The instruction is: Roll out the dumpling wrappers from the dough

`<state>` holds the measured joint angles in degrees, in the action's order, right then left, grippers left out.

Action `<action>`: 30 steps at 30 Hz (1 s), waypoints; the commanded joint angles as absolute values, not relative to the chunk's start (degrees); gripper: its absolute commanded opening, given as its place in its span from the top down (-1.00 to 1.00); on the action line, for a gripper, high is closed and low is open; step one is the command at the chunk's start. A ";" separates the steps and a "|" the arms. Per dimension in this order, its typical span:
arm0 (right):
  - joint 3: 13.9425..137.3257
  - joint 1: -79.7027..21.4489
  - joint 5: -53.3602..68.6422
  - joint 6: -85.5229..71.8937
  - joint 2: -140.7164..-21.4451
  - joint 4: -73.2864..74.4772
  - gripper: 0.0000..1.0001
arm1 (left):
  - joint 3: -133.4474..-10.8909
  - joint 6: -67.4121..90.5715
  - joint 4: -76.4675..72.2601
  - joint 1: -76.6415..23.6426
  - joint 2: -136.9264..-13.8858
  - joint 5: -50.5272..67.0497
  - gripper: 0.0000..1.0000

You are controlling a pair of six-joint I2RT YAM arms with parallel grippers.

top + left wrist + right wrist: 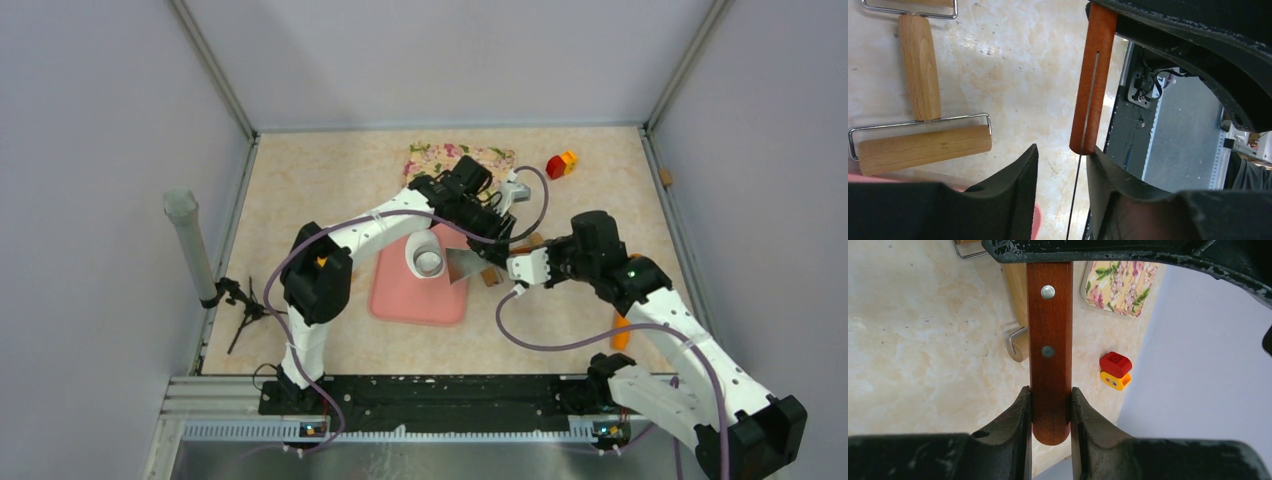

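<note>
Right gripper (1050, 395): jaws clamped on the wooden handle of the scraper (1049, 315); left gripper (1063, 155): jaws apart around that same handle, one side clear of it; dough (416, 246) lies on the pink mat (400, 297), mid-tabletop.

The table (310, 190) has a pale beige, marbled top with grey walls on three sides. A pink mat (400, 300) lies flat near the middle. Just beside the mat's right edge rests a wooden roller (923, 149) with a wooden handle and wire frames. Beyond the mat's far edge lies a flowered pad (458, 158). Farther back and to the mat's right sits a red and yellow block (561, 164). Right of the mat, well apart from it, an orange object (621, 335) lies partly hidden.
</note>
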<state>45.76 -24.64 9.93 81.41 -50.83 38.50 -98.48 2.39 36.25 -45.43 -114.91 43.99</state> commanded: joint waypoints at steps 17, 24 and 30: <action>49.88 -25.50 17.19 65.30 -49.37 32.11 -0.50 | -97.42 4.35 31.54 -43.59 -111.27 50.63 1.00; 52.69 -23.13 25.35 51.31 -48.88 29.97 -0.86 | -93.58 8.38 25.59 -39.00 -107.11 54.07 1.00; 56.10 -13.14 38.29 33.76 -50.51 22.77 -0.97 | -91.02 9.68 23.21 -37.65 -104.76 55.11 1.00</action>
<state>51.29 -19.68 25.87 48.90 -49.89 30.09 -92.07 7.92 28.18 -37.50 -109.45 51.77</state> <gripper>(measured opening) 0.985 0.001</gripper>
